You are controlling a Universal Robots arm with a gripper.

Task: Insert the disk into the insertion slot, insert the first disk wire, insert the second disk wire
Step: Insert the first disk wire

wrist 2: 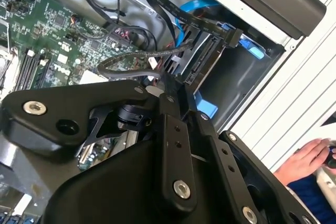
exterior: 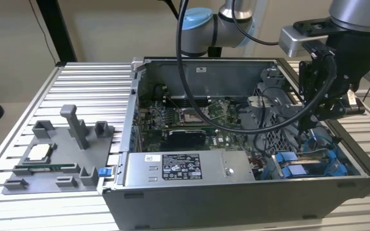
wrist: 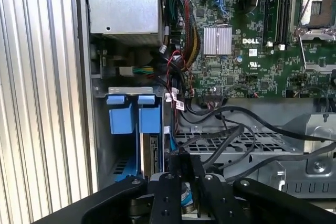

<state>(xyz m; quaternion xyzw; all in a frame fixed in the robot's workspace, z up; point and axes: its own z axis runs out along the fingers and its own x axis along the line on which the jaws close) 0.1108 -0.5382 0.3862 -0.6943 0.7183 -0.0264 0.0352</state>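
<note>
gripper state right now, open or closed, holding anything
gripper: fingers closed together by the insertion slot; whether they pinch a wire cannot be told

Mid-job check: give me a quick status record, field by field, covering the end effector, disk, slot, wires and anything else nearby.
end effector: inside the open case, close to the insertion slot
disk: on edge in the slot
black cable: connector at the disk's end; plugged or not, cannot tell
person's hand: outside the case
fixture tray: outside the case, toward the exterior view's left
</note>
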